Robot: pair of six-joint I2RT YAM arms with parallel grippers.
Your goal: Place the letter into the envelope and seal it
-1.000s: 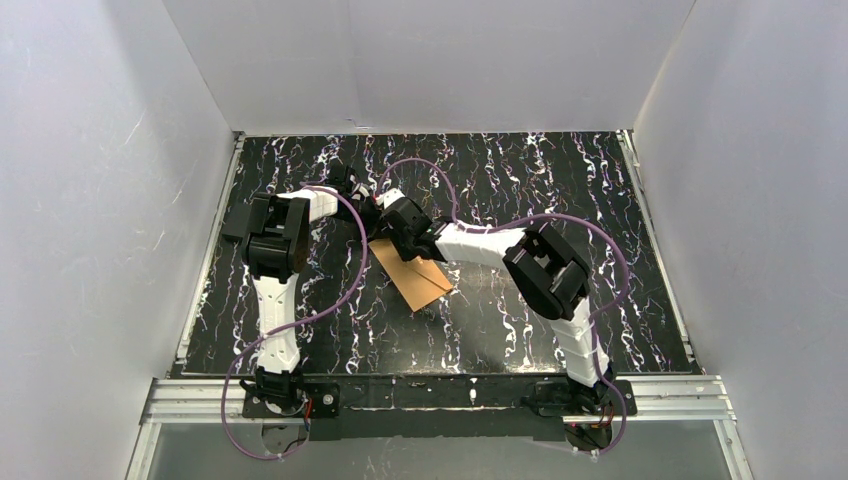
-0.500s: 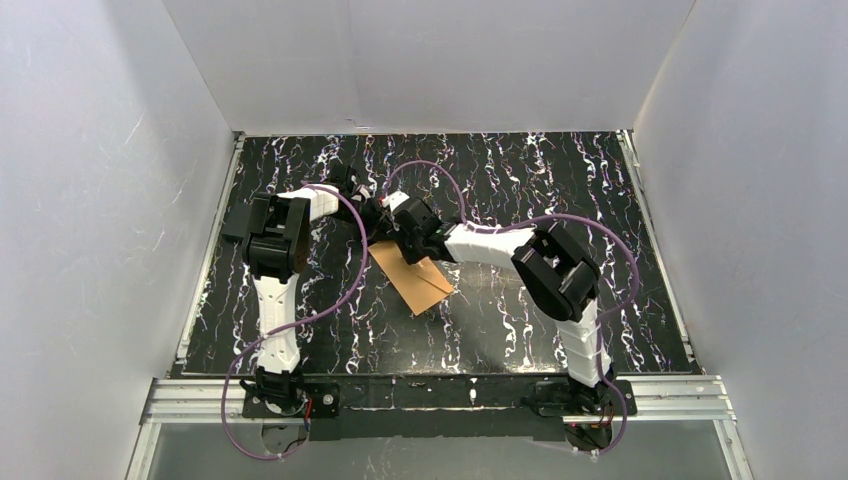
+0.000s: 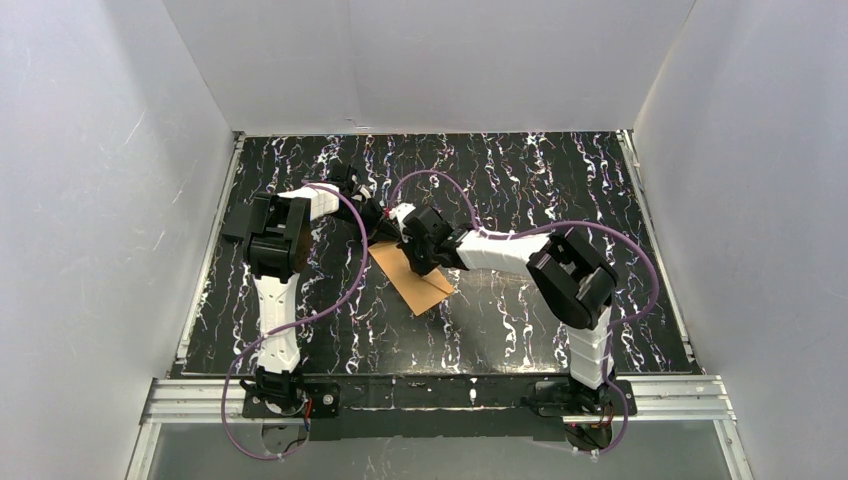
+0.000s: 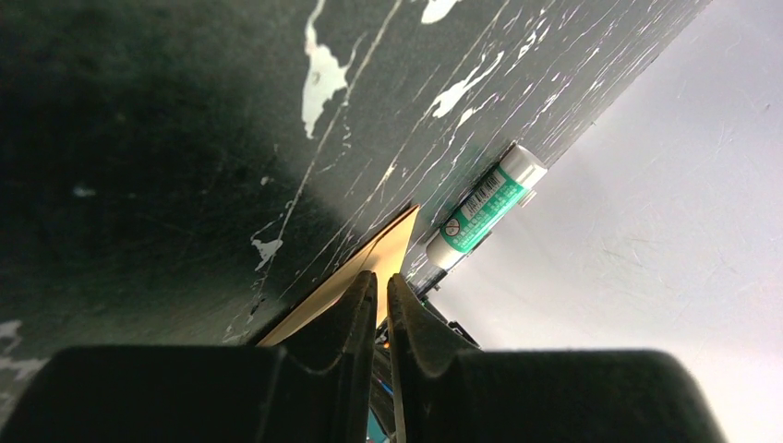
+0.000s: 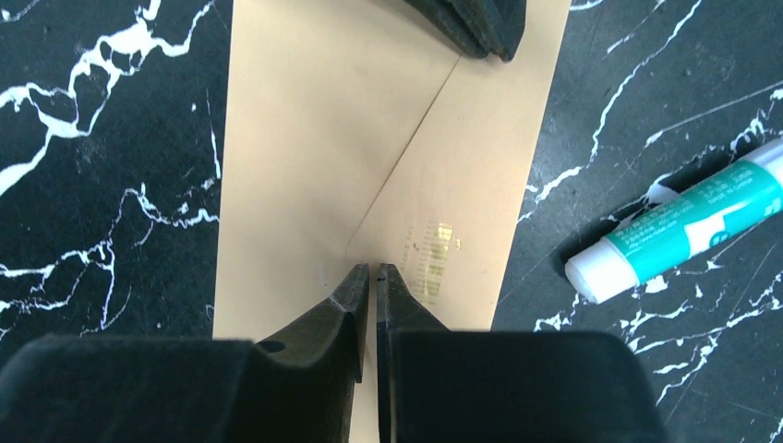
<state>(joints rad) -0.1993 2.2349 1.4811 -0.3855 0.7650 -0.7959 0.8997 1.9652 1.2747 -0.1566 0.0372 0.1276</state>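
— Where's the envelope (image 3: 418, 283)?
— Flat on the black, white-veined worktop (image 3: 520, 180), near the middle and turned at a slant. It's smooth orange-brown kraft paper, closed, with a diagonal seam across its upper face and faint glinting print beside it.

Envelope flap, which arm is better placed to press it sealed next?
Right. The right gripper sits, jaws nearly shut, over the flap's tip on the envelope; the left gripper is at its far edge, seemingly pinning it.
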